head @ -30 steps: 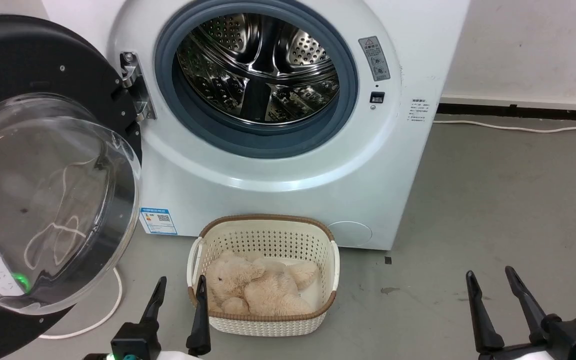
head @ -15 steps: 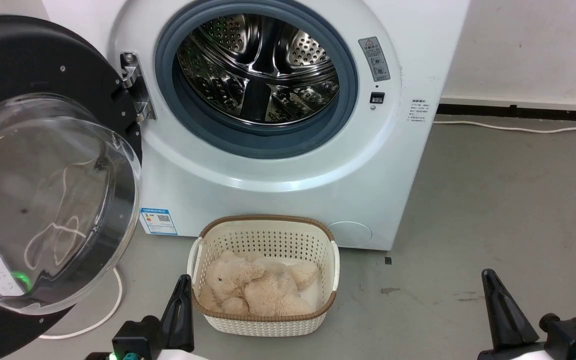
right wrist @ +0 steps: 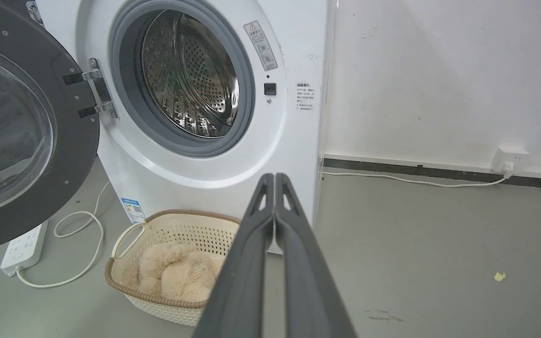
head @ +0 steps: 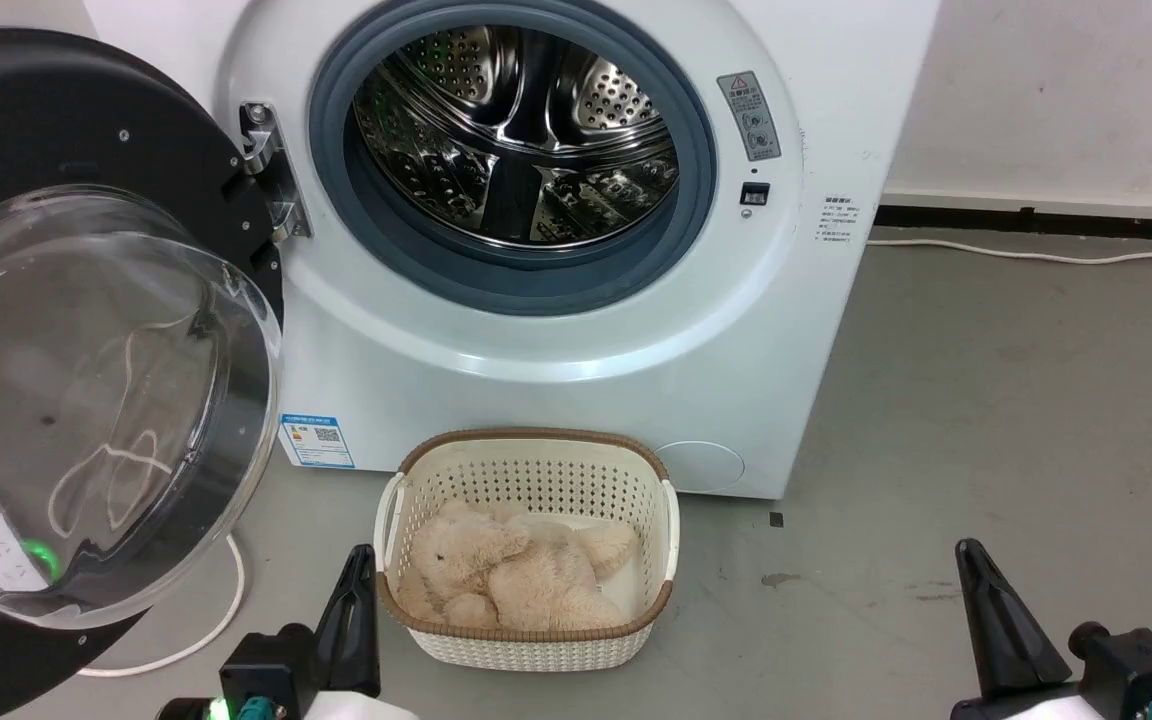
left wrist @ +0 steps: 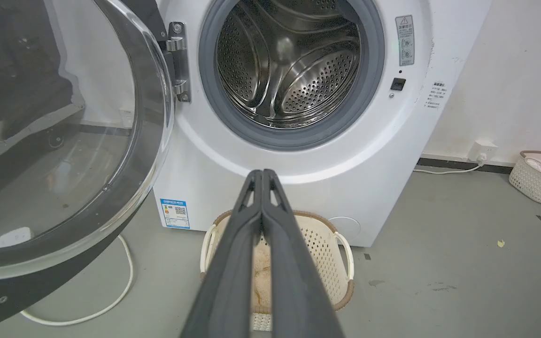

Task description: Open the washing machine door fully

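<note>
The washing machine door (head: 86, 380) (left wrist: 59, 141) (right wrist: 17, 136) hangs swung wide to the left on its hinge (head: 266, 170), its black ring and clear glass bowl facing outward. The steel drum (head: 516, 130) stands exposed inside the grey-blue rubber ring. My left gripper (head: 361, 560) (left wrist: 262, 172) sits low beside the basket, shut with nothing between its fingers. Low at the right, my right gripper (head: 971, 555) (right wrist: 274, 176) is also shut and holds nothing. Both are well apart from the door.
A cream basket (head: 536, 455) holding a beige plush toy (head: 506, 575) sits on the floor before the machine. A white cable (head: 216, 620) and a power strip (right wrist: 21, 246) lie under the door. Another basket (left wrist: 540, 176) stands far right by the wall.
Both grippers went from open to shut. The door has stayed where it was.
</note>
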You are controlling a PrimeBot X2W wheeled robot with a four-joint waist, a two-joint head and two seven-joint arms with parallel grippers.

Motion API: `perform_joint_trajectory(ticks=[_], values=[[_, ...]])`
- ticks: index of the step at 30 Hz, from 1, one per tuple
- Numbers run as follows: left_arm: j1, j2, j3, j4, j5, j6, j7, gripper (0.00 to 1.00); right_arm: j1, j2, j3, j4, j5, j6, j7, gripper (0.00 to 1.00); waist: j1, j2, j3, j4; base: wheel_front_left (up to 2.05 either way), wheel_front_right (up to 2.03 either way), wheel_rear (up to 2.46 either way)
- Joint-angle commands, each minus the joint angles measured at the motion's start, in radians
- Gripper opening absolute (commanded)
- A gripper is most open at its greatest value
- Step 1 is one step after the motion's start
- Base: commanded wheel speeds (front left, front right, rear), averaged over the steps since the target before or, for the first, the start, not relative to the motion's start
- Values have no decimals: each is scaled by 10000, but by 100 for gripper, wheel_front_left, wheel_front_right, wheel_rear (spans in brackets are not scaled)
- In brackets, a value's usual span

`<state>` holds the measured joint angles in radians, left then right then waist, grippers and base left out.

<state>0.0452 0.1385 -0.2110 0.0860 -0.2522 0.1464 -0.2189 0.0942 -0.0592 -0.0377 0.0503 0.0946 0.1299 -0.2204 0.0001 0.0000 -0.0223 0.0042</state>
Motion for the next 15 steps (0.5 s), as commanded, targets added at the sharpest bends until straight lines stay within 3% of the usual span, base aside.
perform_joint_trajectory(ticks=[1,15], values=[[-69,-66,83,-75,147,-64,85,0,-135,16,25,-73,-79,1,85,0,-1,0,4,0,0,0,0],[-121,-177,358,-182,470,-254,371,0,-245,26,73,-131,-197,2,373,0,-1,0,34,-6,0,0,0]])
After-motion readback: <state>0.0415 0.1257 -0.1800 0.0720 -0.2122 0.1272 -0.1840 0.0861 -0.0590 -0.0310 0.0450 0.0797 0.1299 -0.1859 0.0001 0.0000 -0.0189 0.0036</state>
